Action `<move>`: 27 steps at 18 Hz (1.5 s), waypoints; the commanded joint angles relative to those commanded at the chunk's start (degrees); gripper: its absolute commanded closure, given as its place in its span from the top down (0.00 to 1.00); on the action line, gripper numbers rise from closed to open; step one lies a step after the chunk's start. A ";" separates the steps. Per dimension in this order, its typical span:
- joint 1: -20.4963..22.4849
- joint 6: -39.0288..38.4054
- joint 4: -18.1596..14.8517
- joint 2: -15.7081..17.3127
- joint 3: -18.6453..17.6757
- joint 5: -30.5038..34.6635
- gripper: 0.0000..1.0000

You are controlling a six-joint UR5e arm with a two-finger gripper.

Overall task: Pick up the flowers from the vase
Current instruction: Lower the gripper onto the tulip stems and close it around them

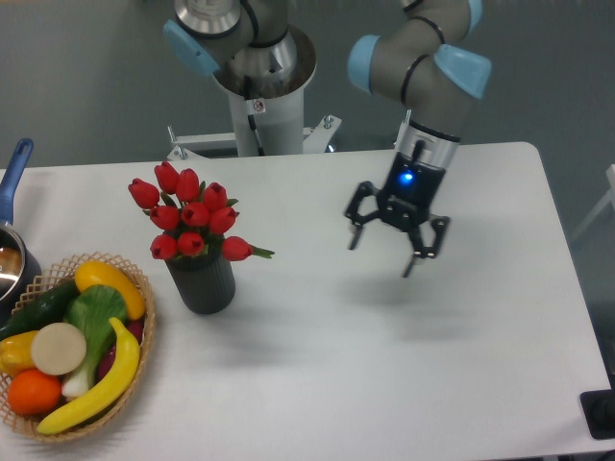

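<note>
A bunch of red tulip flowers [189, 220] with green leaves stands upright in a dark ribbed vase [202, 284] on the left half of the white table. My gripper [381, 256] hangs above the table's middle right, well to the right of the flowers. It is open, fingers spread, and holds nothing. A blue light glows on its wrist.
A wicker basket [142, 338] of fruit and vegetables sits at the front left, close beside the vase. A blue-handled pot [12, 204] is at the left edge. The robot base [258, 77] stands behind the table's far edge.
</note>
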 joint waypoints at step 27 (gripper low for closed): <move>-14.59 0.35 0.00 2.55 -6.34 -11.26 1.00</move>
